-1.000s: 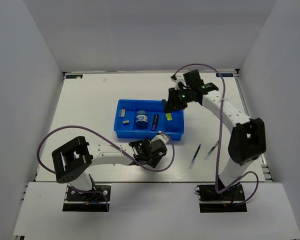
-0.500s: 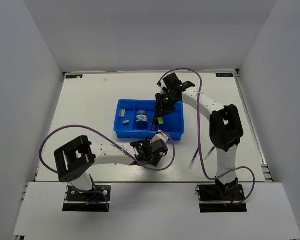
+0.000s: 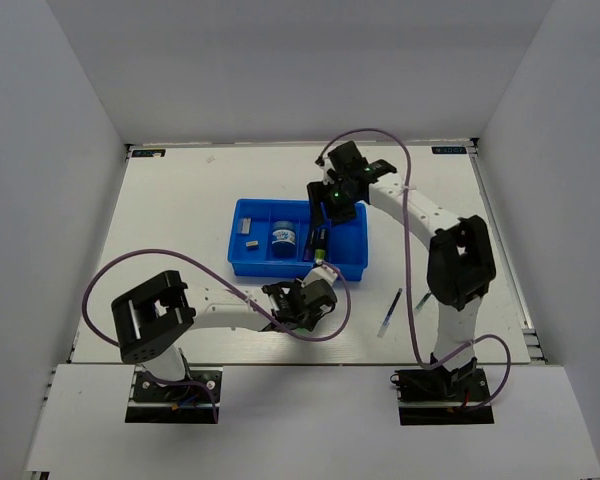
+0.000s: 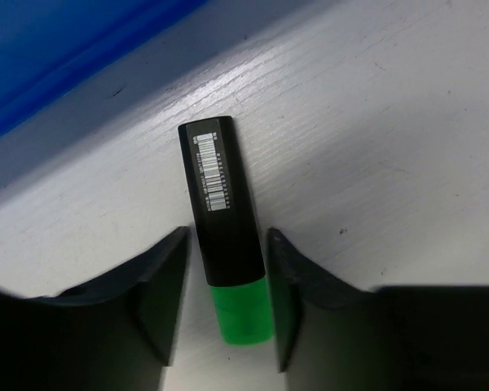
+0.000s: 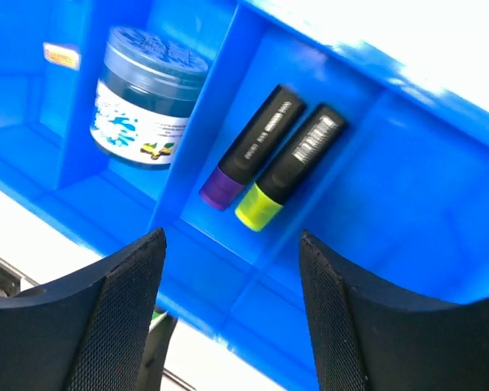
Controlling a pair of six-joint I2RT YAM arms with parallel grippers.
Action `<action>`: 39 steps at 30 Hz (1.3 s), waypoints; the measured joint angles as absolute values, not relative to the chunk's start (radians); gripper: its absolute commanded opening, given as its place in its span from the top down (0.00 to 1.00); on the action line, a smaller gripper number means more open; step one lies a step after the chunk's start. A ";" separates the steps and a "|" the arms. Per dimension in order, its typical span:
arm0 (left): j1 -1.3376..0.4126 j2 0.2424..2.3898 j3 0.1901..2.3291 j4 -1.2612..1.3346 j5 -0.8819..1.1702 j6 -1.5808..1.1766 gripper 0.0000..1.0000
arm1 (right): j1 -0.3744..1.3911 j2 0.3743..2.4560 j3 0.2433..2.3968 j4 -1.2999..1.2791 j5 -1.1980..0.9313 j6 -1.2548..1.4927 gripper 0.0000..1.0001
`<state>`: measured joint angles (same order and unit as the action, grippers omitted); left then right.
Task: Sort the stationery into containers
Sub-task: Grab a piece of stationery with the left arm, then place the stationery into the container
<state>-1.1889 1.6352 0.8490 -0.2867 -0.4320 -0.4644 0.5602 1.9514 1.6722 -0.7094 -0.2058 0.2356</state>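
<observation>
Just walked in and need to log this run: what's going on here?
Stationery is being sorted into a blue tray. The right gripper hovers open over it; a purple marker and a yellow marker lie side by side in one compartment, a tub in the next. The left gripper, open, straddles a green-black marker on the table beside the tray. One pen lies outside.

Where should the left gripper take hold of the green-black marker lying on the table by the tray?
Across the black barrel of the green-black marker, from above at a slant, one finger on each long side. It lies flat on the table, leaving only those sides free; the left gripper straddles it that way, jaws open.
</observation>
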 measured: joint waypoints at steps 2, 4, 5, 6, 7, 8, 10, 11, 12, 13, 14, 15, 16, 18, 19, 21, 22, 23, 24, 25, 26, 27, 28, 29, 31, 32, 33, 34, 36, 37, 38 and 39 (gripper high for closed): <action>-1.189 1.642 0.850 -0.275 -0.435 -0.470 0.58 | 0.551 1.887 1.656 -0.704 -0.178 0.230 0.32; -1.193 1.648 0.850 -0.263 -0.443 -0.474 0.65 | 0.536 1.804 1.622 -0.703 -0.157 0.227 0.32; -1.195 1.650 0.851 -0.260 -0.450 -0.479 0.67 | 0.527 1.759 1.606 -0.703 -0.147 0.226 0.32; -1.198 1.654 0.852 -0.260 -0.457 -0.480 0.70 | 0.514 1.714 1.587 -0.701 -0.138 0.226 0.32; -1.204 1.657 0.853 -0.258 -0.466 -0.487 0.77 | 0.503 1.675 1.571 -0.702 -0.133 0.226 0.32; -1.209 1.661 0.854 -0.255 -0.475 -0.492 0.80 | 0.490 1.636 1.553 -0.699 -0.130 0.224 0.32; -1.220 1.665 0.856 -0.256 -0.496 -0.502 0.89 | 0.462 1.565 1.505 -0.699 -0.124 0.222 0.22; -1.225 1.665 0.856 -0.258 -0.505 -0.506 0.90 | 0.448 1.537 1.483 -0.704 -0.118 0.218 0.14; -1.230 1.665 0.856 -0.260 -0.512 -0.509 0.90 | 0.437 1.509 1.462 -0.707 -0.107 0.209 0.10; -1.236 1.664 0.860 -0.270 -0.516 -0.510 0.92 | 0.429 1.488 1.443 -0.709 -0.095 0.200 0.10; -1.244 1.662 0.867 -0.292 -0.519 -0.509 0.93 | 0.424 1.463 1.421 -0.710 -0.069 0.178 0.10; -1.255 1.660 0.878 -0.324 -0.516 -0.508 0.93 | 0.420 1.437 1.398 -0.709 -0.035 0.162 0.10; -1.265 1.658 0.889 -0.353 -0.514 -0.505 0.93 | 0.414 1.408 1.367 -0.706 0.000 0.146 0.13; -1.278 1.639 0.919 -0.404 -0.512 -0.493 0.93 | 0.403 1.346 1.296 -0.700 0.069 0.114 0.28; -1.282 1.625 0.942 -0.430 -0.511 -0.483 0.93 | 0.395 1.319 1.259 -0.693 0.094 0.101 0.33; -1.277 1.592 1.013 -0.466 -0.510 -0.462 0.94 | 0.372 1.263 1.178 -0.689 0.139 0.086 0.37; -1.271 1.577 1.055 -0.479 -0.510 -0.455 0.96 | 0.360 1.242 1.139 -0.683 0.154 0.084 0.37; -1.262 1.564 1.096 -0.485 -0.510 -0.448 0.96 | 0.347 1.221 1.098 -0.681 0.169 0.080 0.37; -1.247 1.549 1.137 -0.487 -0.511 -0.442 0.96 | 0.336 1.208 1.062 -0.681 0.180 0.078 0.37; -1.230 1.536 1.175 -0.491 -0.511 -0.437 0.96 | 0.327 1.198 1.029 -0.678 0.186 0.076 0.37; -1.210 1.528 1.207 -0.496 -0.512 -0.434 0.96 | 0.316 1.193 0.999 -0.678 0.190 0.075 0.37; -1.179 1.520 1.242 -0.498 -0.512 -0.433 0.96 | 0.309 1.190 0.974 -0.676 0.192 0.075 0.37; -1.152 1.518 1.269 -0.509 -0.510 -0.434 0.96 | 0.303 1.186 0.950 -0.672 0.192 0.075 0.37; -1.119 1.521 1.298 -0.519 -0.506 -0.435 0.96 | 0.296 1.184 0.931 -0.672 0.192 0.076 0.37; -1.047 1.538 1.348 -0.538 -0.492 -0.438 0.96 | 0.282 1.182 0.897 -0.670 0.191 0.075 0.34; -1.015 1.554 1.372 -0.546 -0.485 -0.441 0.96 | 0.278 1.181 0.886 -0.670 0.191 0.076 0.31; -0.978 1.578 1.396 -0.556 -0.475 -0.446 0.96 | 0.270 1.179 0.876 -0.672 0.188 0.077 0.25; -0.947 1.606 1.418 -0.558 -0.462 -0.450 0.96 | 0.263 1.176 0.869 -0.671 0.187 0.074 0.10; -0.900 1.663 1.445 -0.561 -0.445 -0.458 0.96 | 0.252 1.166 0.865 -0.672 0.183 0.072 0.10; -0.883 1.694 1.454 -0.564 -0.432 -0.466 0.96 | 0.244 1.155 0.861 -0.667 0.179 0.068 0.10; -0.870 1.723 1.460 -0.564 -0.420 -0.472 0.96 | 0.238 1.142 0.857 -0.667 0.175 0.067 0.10; -0.859 1.753 1.467 -0.567 -0.407 -0.479 0.94 | 0.231 1.125 0.852 -0.667 0.169 0.067 0.10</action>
<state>-0.8593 1.7527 1.4670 -0.5667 -0.4068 -0.4786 0.2310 1.1248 0.8524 -0.6670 0.1688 0.0666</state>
